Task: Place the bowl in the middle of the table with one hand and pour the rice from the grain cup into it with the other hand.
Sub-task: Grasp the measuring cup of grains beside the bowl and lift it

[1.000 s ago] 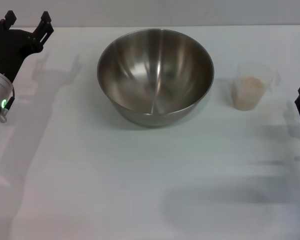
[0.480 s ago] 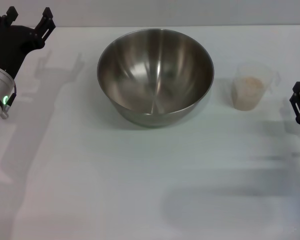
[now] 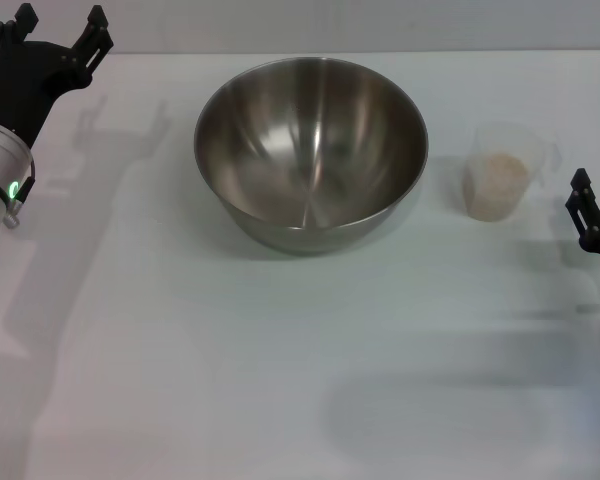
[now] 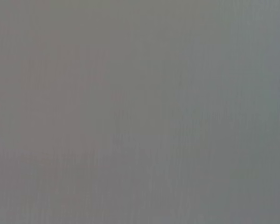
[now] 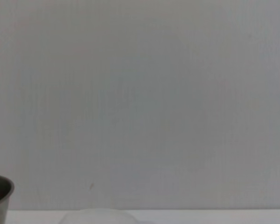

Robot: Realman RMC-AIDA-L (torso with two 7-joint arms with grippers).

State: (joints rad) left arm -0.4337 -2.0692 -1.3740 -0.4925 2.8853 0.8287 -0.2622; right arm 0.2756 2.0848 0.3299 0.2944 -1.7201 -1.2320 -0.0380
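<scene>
large shiny steel bowl [image 3: 311,150] sits mid white table [image 3: 280,380], empty. small clear plastic grain cup [image 3: 502,173] just right of it, off-white rice [image 3: 496,182] unpoured. left gripper [image 3: 56,40] spread, empty, far-left. right gripper [image 3: 588,222] near cup; can't tell its opening.

Left gripper [image 3: 57,32]: matte black body, two forked fingers [image 3: 96,29] with angled, pointed tips. Behind it, a silver-grey cylindrical wrist segment with dark bands and a small green indicator light, joined to a white arm section. Right gripper [image 3: 592,222]: black, angular, only partly in view at the frame edge; its finger form cannot be judged reliably.
</scene>
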